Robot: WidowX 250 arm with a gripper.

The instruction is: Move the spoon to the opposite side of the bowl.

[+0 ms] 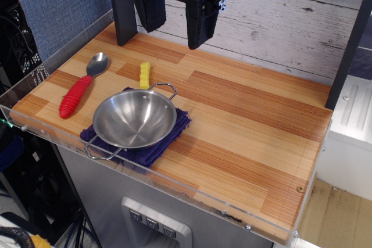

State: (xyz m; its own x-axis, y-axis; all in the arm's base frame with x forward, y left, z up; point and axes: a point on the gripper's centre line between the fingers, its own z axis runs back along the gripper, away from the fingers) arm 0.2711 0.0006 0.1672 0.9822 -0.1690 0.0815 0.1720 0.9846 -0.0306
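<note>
Single view: raised, off the front-right corner, angled down across the whole worktop (244, 126) toward the plank back wall (290, 10); moderate range.

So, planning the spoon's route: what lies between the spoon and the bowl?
In the single camera view, only bare wooden tabletop separates the spoon from the bowl; the purple cloth stays under the bowl.

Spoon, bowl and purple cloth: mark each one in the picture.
spoon (76, 96): the only camera view, on the red ribbed handle.
bowl (135, 118): same view, on the shiny inner bottom.
purple cloth (152, 153): same view, on the bare front edge showing under the bowl.
</note>
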